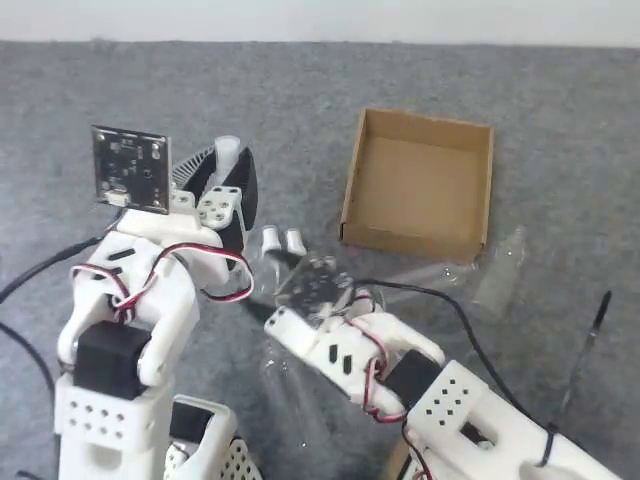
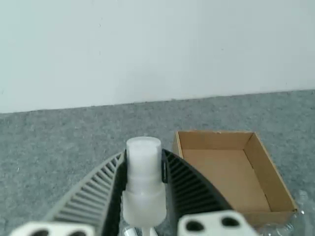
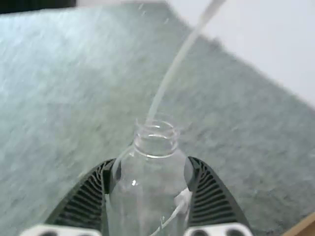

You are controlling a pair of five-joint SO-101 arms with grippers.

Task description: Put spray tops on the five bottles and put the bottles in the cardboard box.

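Left claw (image 2: 143,160) pinches the white plastic spray top (image 2: 143,191) by its collar, thin dip tube (image 3: 173,73) inside the neck of the clear plastic bottle (image 3: 147,196) that the right claw (image 3: 150,169) grips at the shoulder above the counter (image 1: 150,90); both look light, slick, easily crushed.

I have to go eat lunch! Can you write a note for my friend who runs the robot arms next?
Left gripper: shut on a spray top, held above the bottle.
Right gripper: shut on a bottle; the top's tube goes into its neck, top not seated.
Two spare tops lie on the mat; two more bottles lie beside the box, another nearer the arms.
Done: no bottle boxed yet.
Left: seat this top, cap the others, box them all.
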